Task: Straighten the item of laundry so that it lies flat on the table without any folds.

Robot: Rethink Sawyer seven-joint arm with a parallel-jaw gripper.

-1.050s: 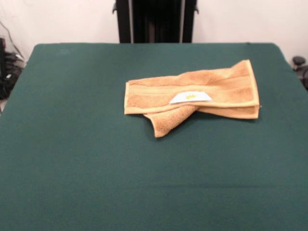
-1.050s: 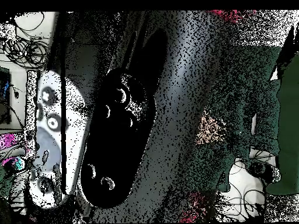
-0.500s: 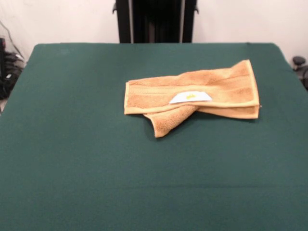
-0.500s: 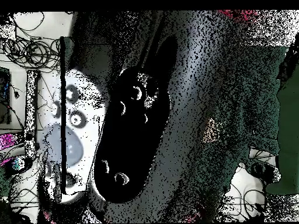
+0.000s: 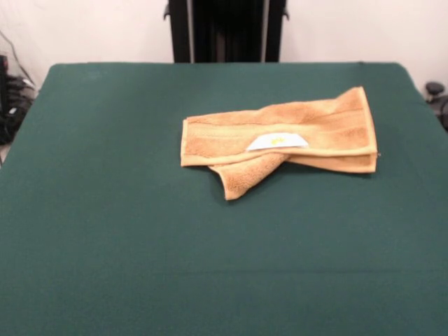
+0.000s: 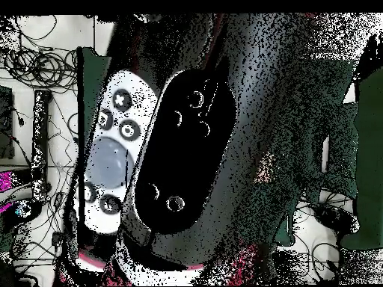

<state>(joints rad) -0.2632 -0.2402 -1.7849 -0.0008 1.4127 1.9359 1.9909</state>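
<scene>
No gripper appears in the front view, and the overhead view shows only a close black and white arm link (image 6: 157, 168) filling the left half of the frame, so whether the pincer is released or clenched cannot be told. The item of laundry (image 5: 280, 140), an orange-tan terry towel, lies right of centre on the table (image 5: 112, 231), folded over itself into a long band. A flat woven border runs along its left end, a white care label (image 5: 277, 141) sits on top, and one corner pokes out toward the lower edge. The tabletop is dark green, felt-like cloth.
</scene>
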